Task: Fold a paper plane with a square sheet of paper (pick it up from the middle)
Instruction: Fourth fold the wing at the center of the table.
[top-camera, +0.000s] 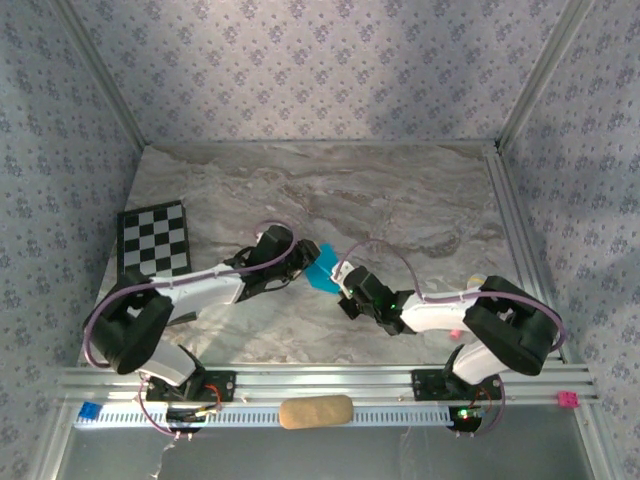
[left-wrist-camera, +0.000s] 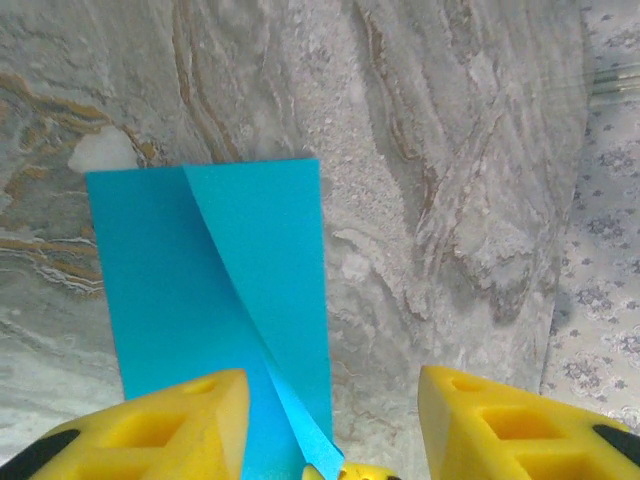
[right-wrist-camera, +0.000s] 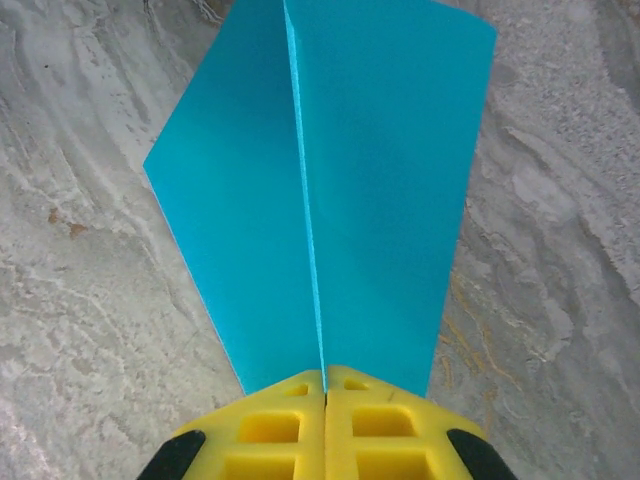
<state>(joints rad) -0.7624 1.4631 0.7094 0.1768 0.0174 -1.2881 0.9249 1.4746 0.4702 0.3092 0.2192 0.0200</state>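
Observation:
The square sheet of paper (top-camera: 323, 268) is bright turquoise and folded, lying on the marble table between the two arms. In the right wrist view it (right-wrist-camera: 330, 180) spreads as two flat wings either side of a raised centre crease, close to a paper plane. My right gripper (right-wrist-camera: 325, 385) is shut on that crease at the near end. In the left wrist view the paper (left-wrist-camera: 200, 280) shows a diagonal fold, and one thin edge runs down between my yellow fingers (left-wrist-camera: 180, 430). My left gripper (left-wrist-camera: 335, 420) stands open above the paper without clamping it.
A black-and-white checkered board (top-camera: 153, 240) lies at the left of the table. A tan oblong block (top-camera: 316, 411) rests on the front rail between the arm bases. Small blue (top-camera: 90, 410) and pink (top-camera: 568, 399) pieces sit at the rail's ends. Patterned walls enclose three sides.

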